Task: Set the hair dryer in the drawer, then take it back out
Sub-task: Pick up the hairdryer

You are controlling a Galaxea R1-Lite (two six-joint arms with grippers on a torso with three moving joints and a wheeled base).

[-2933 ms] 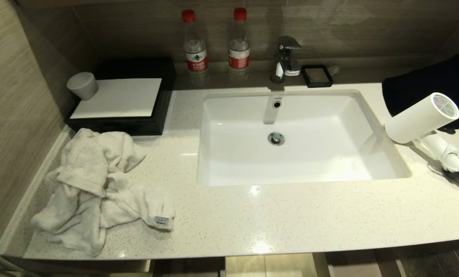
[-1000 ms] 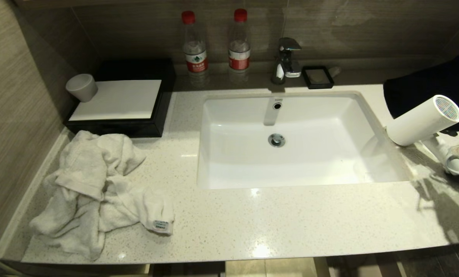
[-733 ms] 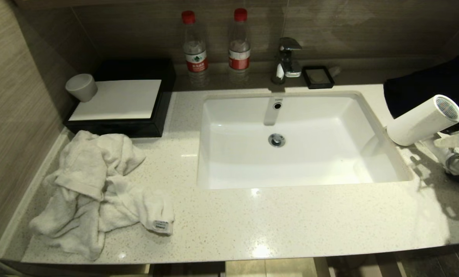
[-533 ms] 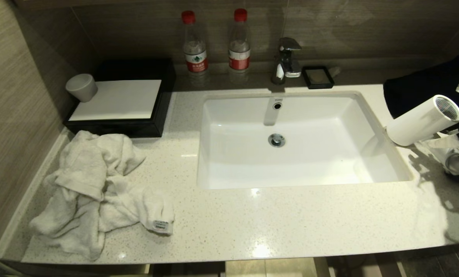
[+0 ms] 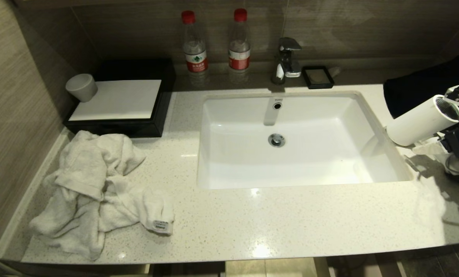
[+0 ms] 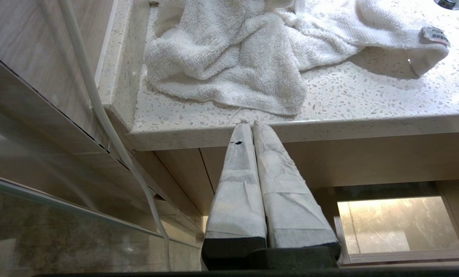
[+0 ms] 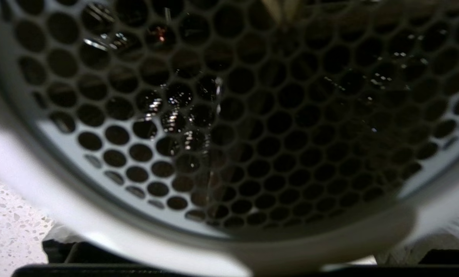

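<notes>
Opening step, the pick-up: the hair dryer lies on the surface just right of the sink, not yet lifted. The right end effector is at its grille end with fingers spread on either side of the barrel, nothing clamped. The mesh fills the right wrist view, so it's very close. The barrel's long axis runs diagonally, grille toward the far right, handle trailing toward the near right edge. Next move, I'd say: close on the barrel and lift. The left end effector hangs below the surface edge, fingers together.
</notes>
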